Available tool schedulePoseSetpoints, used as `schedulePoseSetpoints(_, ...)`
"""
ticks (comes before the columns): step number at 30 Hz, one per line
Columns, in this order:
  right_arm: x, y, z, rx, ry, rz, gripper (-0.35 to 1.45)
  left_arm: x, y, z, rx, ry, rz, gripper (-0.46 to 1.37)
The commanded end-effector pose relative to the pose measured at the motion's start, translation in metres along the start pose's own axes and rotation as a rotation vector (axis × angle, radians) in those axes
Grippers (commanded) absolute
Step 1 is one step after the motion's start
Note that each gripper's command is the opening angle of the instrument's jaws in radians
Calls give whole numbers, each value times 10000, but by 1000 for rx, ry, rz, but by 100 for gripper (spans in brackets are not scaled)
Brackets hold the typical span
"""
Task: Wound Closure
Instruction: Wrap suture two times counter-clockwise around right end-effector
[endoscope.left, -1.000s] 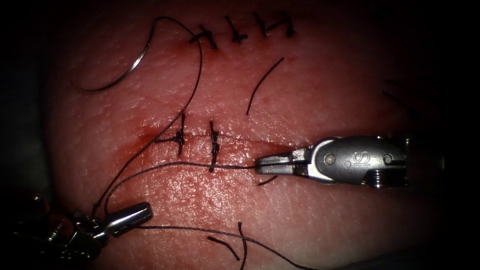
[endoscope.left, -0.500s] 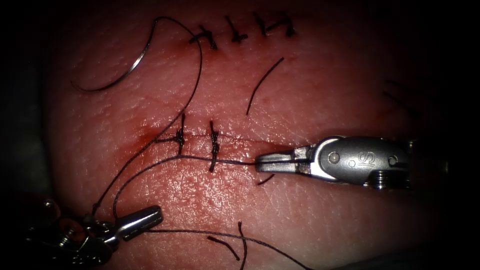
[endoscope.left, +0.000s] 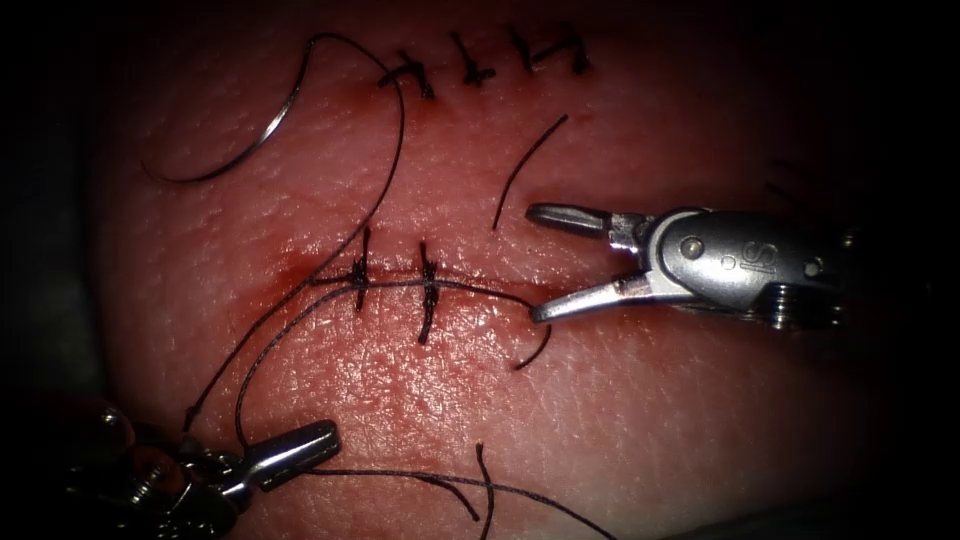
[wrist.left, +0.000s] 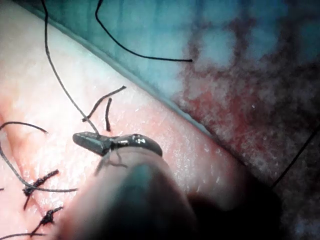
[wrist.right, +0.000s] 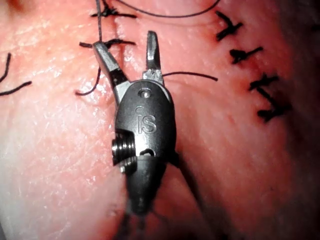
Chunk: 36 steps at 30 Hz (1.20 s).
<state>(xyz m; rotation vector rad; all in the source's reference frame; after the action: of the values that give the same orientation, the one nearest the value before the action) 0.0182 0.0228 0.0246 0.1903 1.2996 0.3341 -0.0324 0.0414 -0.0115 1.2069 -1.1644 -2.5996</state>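
Beside the cut (endoscope.left: 470, 288), at its right end, my right claw (endoscope.left: 540, 262) stands wide open and holds nothing (a second ago it was clamped on the thread there, so it has let go). One jaw lies just above the cut, the other just below it, close to where the thread (endoscope.left: 300, 320) runs along the cut across the two dark stitches (endoscope.left: 428, 290). From those stitches the thread bends down and away to the left of the cut, into my left claw (endoscope.left: 300, 448), which is closed on it; in the left wrist view the left claw (wrist.left: 95, 142) is shut with the thread leading out of its tip. A second strand climbs from near that claw, past the left end of the cut, up to the needle (endoscope.left: 245, 145).

The needle lies loose on the tissue (endoscope.left: 640, 420), well above and to the left of the cut, not in the tissue and in neither claw. I judge it stiff, light and slick: best gripped flat across its body, back from the tip, or it will swivel. The thread is limp and thin; it should be taken squarely between the jaw faces and pulled gently, since the soft, moist tissue could tear at the stitches. Cut thread ends (endoscope.left: 530, 170) lie scattered around the cut.
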Motion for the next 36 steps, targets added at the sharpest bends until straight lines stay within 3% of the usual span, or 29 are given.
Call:
schedulePoseSetpoints(1,0,4,1,-5,-3,1,80,1,0,0,-10,2,6,-35)
schedulePoseSetpoints(7,-10,29,9,-42,-17,5,83,6,-7,2,-13,5,36,-35)
schedulePoseSetpoints(13,-20,35,22,-29,-8,-2,78,9,-19,5,-21,12,66,-35)
schedulePoseSetpoints(14,-22,35,26,-15,-2,-6,48,10,-23,6,-24,13,75,-35)
schedulePoseSetpoints(16,-26,32,29,19,16,-14,-35,11,-26,8,-29,16,84,-35)
schedulePoseSetpoints(19,-31,29,38,31,13,-23,-35,14,-33,11,-31,24,100,-35)
schedulePoseSetpoints(22,-34,27,48,27,1,-30,-35,14,-41,14,-44,84,94,-35)
schedulePoseSetpoints(23,-37,25,55,39,1,-36,-35,14,-46,16,-54,119,82,-35)
schedulePoseSetpoints(30,-54,12,82,110,14,-63,-35,11,-63,24,-86,176,-2,-35)
schedulePoseSetpoints(36,-54,-3,90,155,53,-42,-35,1,-68,35,-141,266,-120,-35)
